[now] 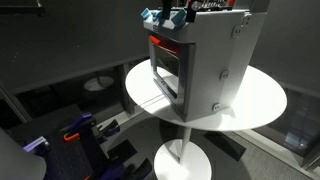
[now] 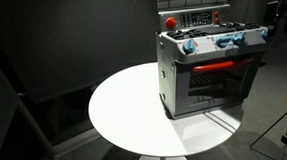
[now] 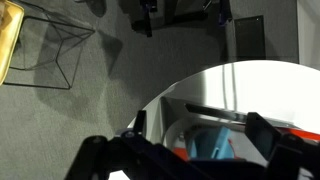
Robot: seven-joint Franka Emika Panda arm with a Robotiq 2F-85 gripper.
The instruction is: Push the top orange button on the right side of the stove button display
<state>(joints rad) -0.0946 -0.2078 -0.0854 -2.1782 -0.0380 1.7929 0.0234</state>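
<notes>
The stove (image 2: 212, 81) is a small grey metal toy oven with a dark glass door, a red-orange strip and blue knobs. It stands on the round white table (image 2: 125, 111) and also shows in an exterior view (image 1: 215, 60). Its button display (image 2: 196, 20) sits on the back panel, with a red knob (image 2: 171, 22) at one end. The orange buttons are too small to make out. My gripper (image 3: 185, 140) is open and empty, hovering above the stove top, with a blue knob (image 3: 208, 142) between its fingers. In an exterior view it shows dimly at the top edge (image 1: 185, 10).
The table (image 1: 255, 95) stands on a single pedestal with a round white foot (image 1: 182, 160). Blue and orange clamps hold my dark base beside it. A wire-frame stand (image 3: 55, 50) is on the grey carpet.
</notes>
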